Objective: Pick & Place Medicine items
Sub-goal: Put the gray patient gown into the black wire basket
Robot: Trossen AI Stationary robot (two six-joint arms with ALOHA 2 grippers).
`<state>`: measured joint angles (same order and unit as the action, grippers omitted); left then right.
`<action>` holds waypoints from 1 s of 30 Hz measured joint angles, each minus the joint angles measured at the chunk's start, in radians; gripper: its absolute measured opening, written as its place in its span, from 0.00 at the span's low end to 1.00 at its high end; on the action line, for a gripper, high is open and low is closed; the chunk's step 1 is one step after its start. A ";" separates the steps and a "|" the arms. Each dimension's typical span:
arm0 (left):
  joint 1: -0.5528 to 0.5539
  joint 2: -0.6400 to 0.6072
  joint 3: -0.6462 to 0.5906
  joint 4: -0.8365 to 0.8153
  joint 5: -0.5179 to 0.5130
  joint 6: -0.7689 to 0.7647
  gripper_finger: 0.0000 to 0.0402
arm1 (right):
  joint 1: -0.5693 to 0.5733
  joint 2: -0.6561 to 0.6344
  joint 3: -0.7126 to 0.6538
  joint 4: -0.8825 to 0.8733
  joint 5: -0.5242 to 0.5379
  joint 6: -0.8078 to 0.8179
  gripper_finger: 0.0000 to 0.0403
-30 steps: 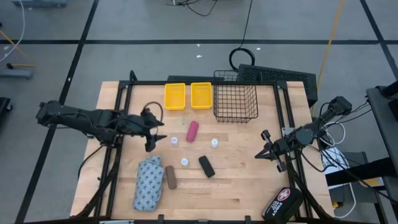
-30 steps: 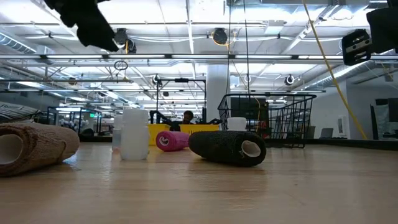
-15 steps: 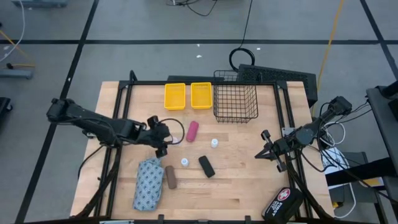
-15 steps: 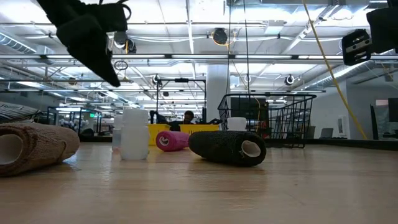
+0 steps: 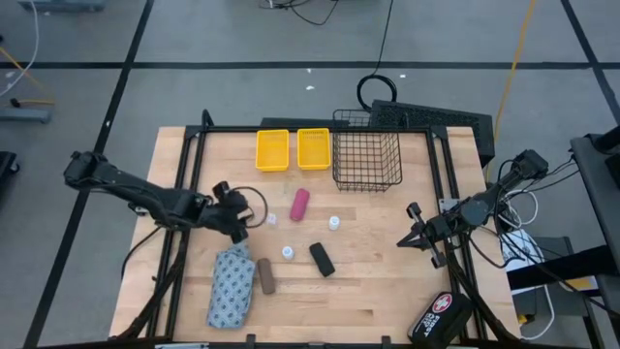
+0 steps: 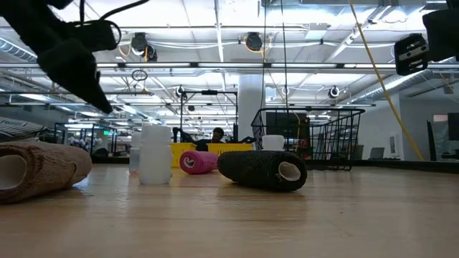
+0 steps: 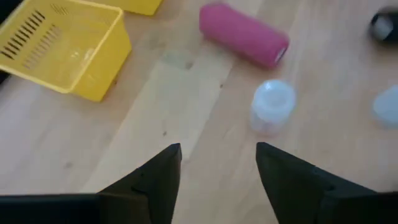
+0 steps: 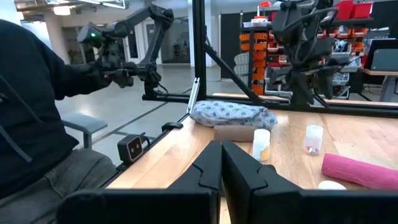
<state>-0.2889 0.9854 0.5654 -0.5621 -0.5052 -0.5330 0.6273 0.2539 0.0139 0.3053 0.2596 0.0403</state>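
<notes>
Left of frame centre, the left hand (image 5: 239,215) hovers with fingers spread near a tiny white bottle (image 5: 271,219). A magenta capsule-shaped tube (image 5: 299,205) lies just beyond. At right, the right hand (image 5: 411,237) waits, fingers pressed together.

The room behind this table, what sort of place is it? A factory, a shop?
Most likely a robotics lab or workshop in a large industrial hall. The low view shows a high ceiling with exposed pipes and strip lights. The right wrist view shows shelving with red and orange bins, and another robot arm mounted beyond the wooden table.
</notes>
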 joint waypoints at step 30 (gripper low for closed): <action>-0.505 -0.154 -0.110 -0.087 0.572 -1.499 0.82 | 0.000 0.000 0.000 0.012 0.000 0.000 0.00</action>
<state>-0.7944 0.8315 0.4556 -0.6487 0.0665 -2.0321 0.6274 0.2535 0.0139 0.3171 0.2596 0.0403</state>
